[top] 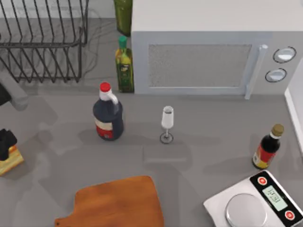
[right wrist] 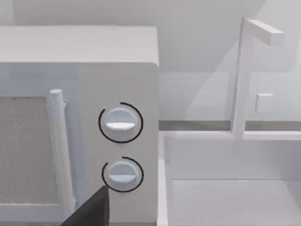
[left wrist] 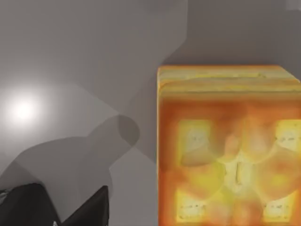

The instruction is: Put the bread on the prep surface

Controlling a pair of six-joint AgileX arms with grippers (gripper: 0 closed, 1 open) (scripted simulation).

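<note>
- The left gripper [top: 5, 144] sits at the far left edge of the table in the top view, a dark shape directly over the bread [top: 10, 161]. Whether its fingers have closed on the chunk I cannot tell; in the left wrist view a dark finger [left wrist: 89, 209] shows beside the bread [left wrist: 229, 146], apart from it, with bare table between.
- The bread rests on the grey table [top: 199, 142], at its left edge, crust side toward the wrist camera, and looks blocky rather than long.
- The wooden cutting board [top: 118, 203] lies at the near edge, right of the bread and well apart from it, its handle pointing left.
- My reading: the coming carry runs rightward and toward the near edge, and the left arm is clearly the nearer one.
- The soy sauce jug [top: 108, 116] and wine glass [top: 167, 124] stand farther back, off that path.
- The right gripper's finger [right wrist: 91, 209] points at the microwave [right wrist: 80, 117]; the arm looks parked, and its fingers' state is unclear.
</note>
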